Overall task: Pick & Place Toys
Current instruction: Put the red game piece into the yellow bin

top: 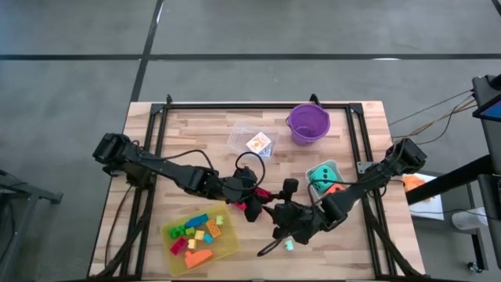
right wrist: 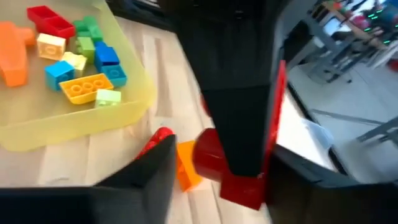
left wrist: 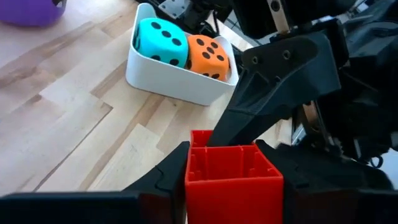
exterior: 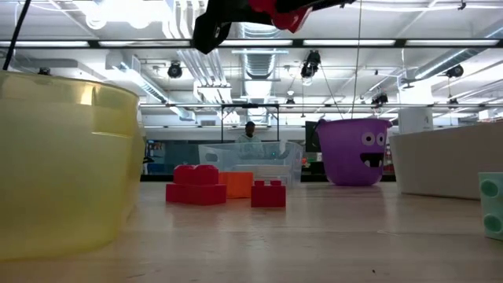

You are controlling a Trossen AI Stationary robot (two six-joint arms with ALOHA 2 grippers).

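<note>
The left gripper (left wrist: 233, 186) clamps a red brick (left wrist: 231, 180) by its flat sides above the table, right of the yellow tray (top: 227, 249). The right gripper (top: 283, 213) is letting go of it. Rigid, light, slick plastic.

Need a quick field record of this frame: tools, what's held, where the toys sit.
left tool: above table centre, shut on red brick
right tool: close by, opening off the red brick, mid-handover
yellow tray: front left, holds mixed bricks
white tub: holds teal die and orange die
purple bucket: back right
loose bricks: red and orange, on the table
</note>
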